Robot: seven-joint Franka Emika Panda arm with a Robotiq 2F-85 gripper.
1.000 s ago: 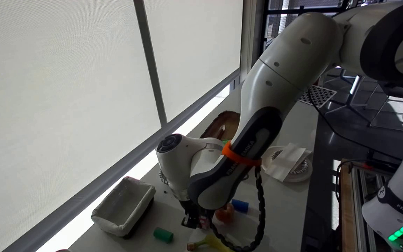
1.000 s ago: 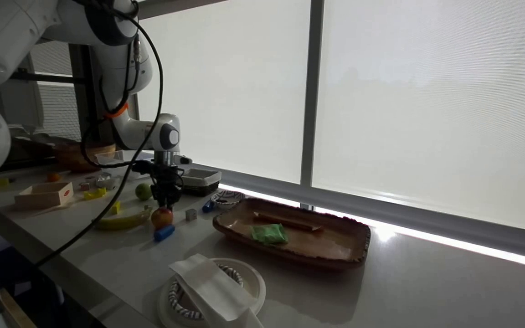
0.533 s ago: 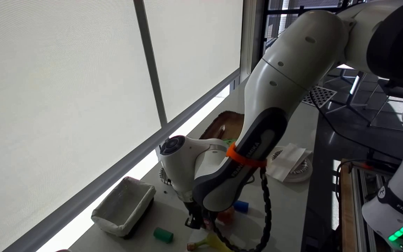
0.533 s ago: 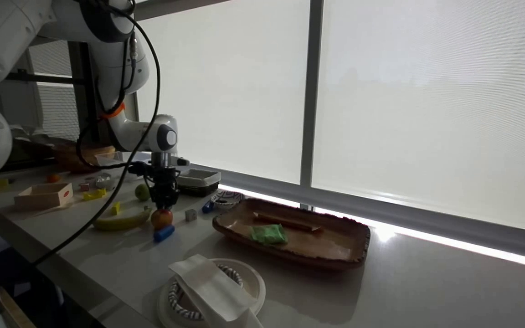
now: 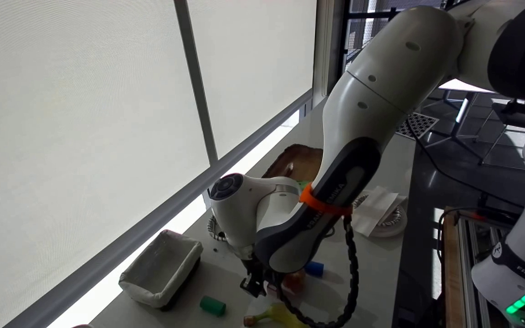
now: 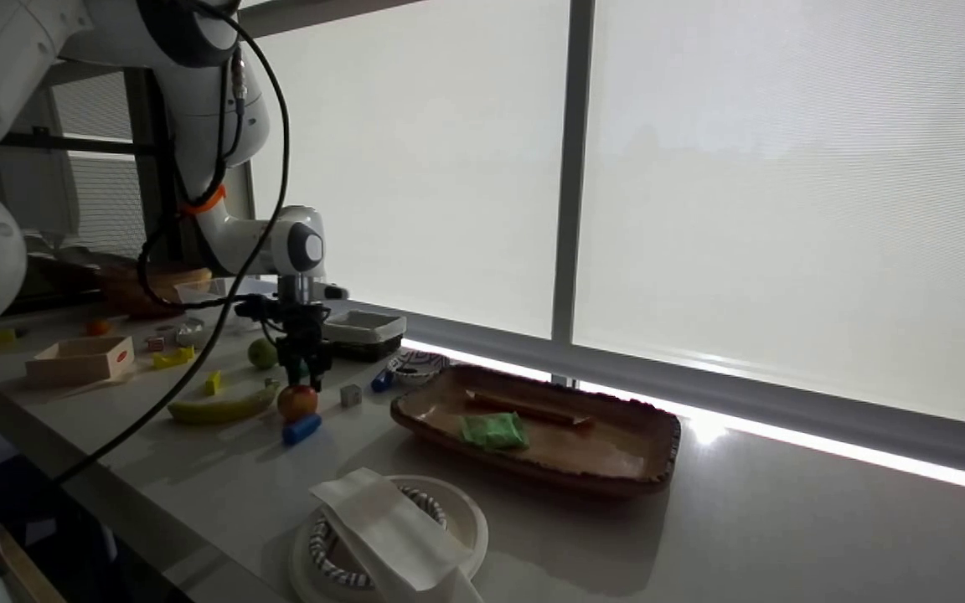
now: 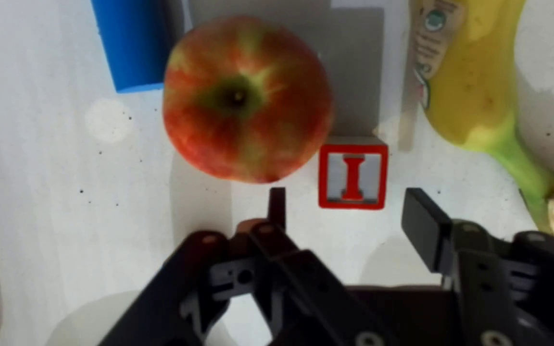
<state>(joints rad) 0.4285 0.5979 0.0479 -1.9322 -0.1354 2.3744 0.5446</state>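
My gripper (image 7: 349,216) is open and empty in the wrist view, pointing down above the white table. A small block (image 7: 352,178) with a red frame and a red letter I lies just beyond the gap between the fingertips. A red-yellow apple (image 7: 248,101) sits beside the block, near the left fingertip. A blue cylinder (image 7: 130,43) lies beside the apple. A yellow banana (image 7: 474,86) lies to the right. In both exterior views the gripper (image 6: 305,377) (image 5: 254,289) is low near the apple (image 6: 296,404) (image 5: 294,280); the arm partly hides the block.
A lined basket (image 5: 160,269) and a green cylinder (image 5: 213,306) are near the gripper. A wooden tray (image 6: 533,469) holds a green packet. A plate (image 6: 474,536) carries a napkin. A wooden box (image 6: 80,360), green fruit (image 6: 262,353) and grey cube (image 6: 351,394) are also there.
The arm and gripper have shifted slightly, to the right in an exterior view. The gripper seems slightly turned, with a gap between its fingers now showing. The objects have not moved.
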